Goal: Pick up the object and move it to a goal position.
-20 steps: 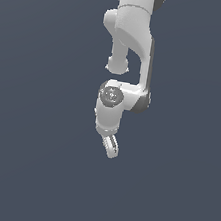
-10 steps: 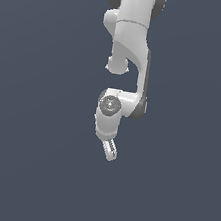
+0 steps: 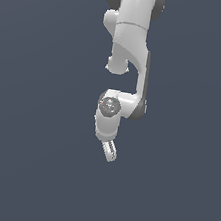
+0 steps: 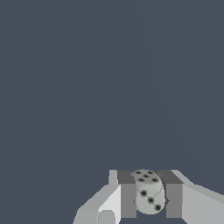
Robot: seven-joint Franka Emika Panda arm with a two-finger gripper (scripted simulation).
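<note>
The pincer (image 4: 150, 199) is clamped on a pale, black-dotted die (image 4: 148, 192), a finger (image 4: 127, 200) pressing each side.

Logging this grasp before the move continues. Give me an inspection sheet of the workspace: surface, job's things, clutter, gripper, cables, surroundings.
Surface: plain dark blue-grey ground, no edge or markings seen.
Job's things: pale die with dark pips, sitting between the two fingers; hidden in the exterior view.
Clutter: nothing seen.
Gripper: gripper tilted, fingers pressed on opposite sides of the die; white Panda arm reaches down from the top of the exterior view.
Cables: nothing seen.
Surroundings: uniform dark background; no goal marker seen.
</note>
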